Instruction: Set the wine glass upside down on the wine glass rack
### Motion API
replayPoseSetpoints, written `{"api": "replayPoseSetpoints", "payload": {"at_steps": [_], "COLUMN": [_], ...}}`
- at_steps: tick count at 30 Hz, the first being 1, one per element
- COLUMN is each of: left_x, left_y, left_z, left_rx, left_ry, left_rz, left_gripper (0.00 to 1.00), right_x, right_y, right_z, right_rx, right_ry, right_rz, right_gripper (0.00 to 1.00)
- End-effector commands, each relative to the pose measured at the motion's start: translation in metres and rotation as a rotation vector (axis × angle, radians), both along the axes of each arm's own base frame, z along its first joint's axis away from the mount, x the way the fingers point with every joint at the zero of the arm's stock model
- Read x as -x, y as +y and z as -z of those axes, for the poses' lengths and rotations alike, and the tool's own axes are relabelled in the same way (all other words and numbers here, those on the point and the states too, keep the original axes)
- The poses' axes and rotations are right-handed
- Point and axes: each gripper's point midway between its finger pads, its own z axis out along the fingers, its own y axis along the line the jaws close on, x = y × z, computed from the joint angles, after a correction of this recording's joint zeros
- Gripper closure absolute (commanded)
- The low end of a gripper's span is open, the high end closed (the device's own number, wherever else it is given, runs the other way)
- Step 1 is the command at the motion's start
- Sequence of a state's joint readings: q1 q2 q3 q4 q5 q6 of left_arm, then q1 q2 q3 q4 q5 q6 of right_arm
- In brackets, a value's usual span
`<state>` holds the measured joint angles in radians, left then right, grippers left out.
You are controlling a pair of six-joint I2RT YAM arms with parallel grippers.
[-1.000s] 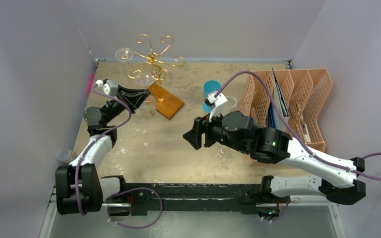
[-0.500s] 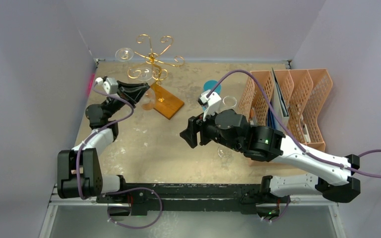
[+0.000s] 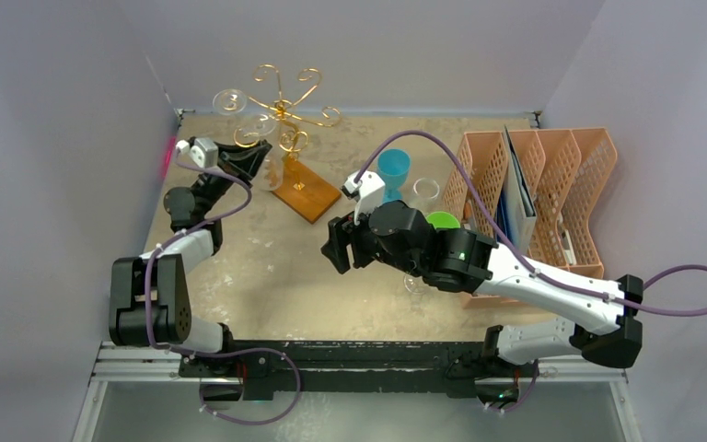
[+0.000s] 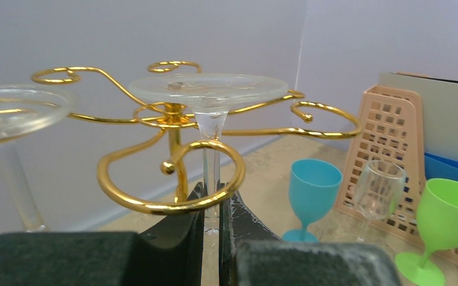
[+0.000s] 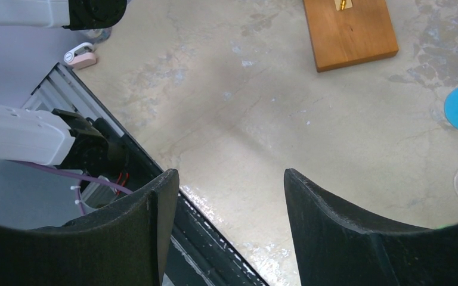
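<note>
My left gripper (image 3: 254, 164) is shut on the stem of a clear wine glass (image 4: 210, 101), held upside down with its foot on top. In the left wrist view my gripper (image 4: 212, 205) holds the stem behind a gold spiral ring of the wine glass rack (image 4: 170, 119). The rack (image 3: 282, 109) stands on its brown wooden base (image 3: 307, 190) at the back left. A second clear glass (image 4: 9, 116) hangs upside down on the rack to the left. My right gripper (image 3: 335, 250) is open and empty over the table middle (image 5: 229, 176).
A blue goblet (image 3: 392, 169), a clear glass (image 3: 426, 193) and a green goblet (image 3: 442, 221) stand right of the rack. Another clear glass's foot (image 3: 414, 284) shows under the right arm. An orange mesh organizer (image 3: 552, 193) stands at the right. The rack's base (image 5: 349, 30) shows in the right wrist view.
My left gripper has carried the glass back, to the rack's near arm. My right arm has swung left, uncovering the green goblet.
</note>
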<state>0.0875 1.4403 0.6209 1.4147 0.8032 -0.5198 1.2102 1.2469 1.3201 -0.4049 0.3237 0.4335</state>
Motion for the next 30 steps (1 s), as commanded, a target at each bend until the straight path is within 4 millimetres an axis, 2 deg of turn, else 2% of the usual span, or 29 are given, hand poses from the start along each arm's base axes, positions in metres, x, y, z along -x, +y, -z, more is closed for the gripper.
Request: {"api": "replayPoseSetpoints", "payload": {"at_steps": [1, 7, 16, 22, 30], "left_x": [-0.009, -0.014, 0.000, 0.014, 0.029], "left_y": [0.017, 0.033, 0.044, 0.036, 0.019], "left_z": [-0.046, -0.044, -0.038, -0.040, -0.029], "left_rx": [0.037, 0.063, 0.074, 0.033, -0.013], "left_ry": [-0.175, -0.171, -0.185, -0.217, -0.205], "left_rz": [-0.121, -0.233, -0.316, -0.283, -0.183], "left_gripper": [1.00, 1.00, 1.00, 1.00, 1.00], "right_x": [-0.005, -0.005, -0.004, -0.003, -0.002], "right_y": [0.007, 0.009, 0.014, 0.014, 0.010], "right_z": [-0.027, -0.024, -0.022, -0.020, -0.018], "right_rx": [-0.080, -0.073, -0.084, -0.082, -0.075], "right_ry": [-0.024, -0.010, 0.006, 0.011, 0.014], "right_rz": [0.015, 0.019, 0.013, 0.010, 0.014], "right_gripper": [0.33, 0.33, 0.33, 0.33, 0.33]}}
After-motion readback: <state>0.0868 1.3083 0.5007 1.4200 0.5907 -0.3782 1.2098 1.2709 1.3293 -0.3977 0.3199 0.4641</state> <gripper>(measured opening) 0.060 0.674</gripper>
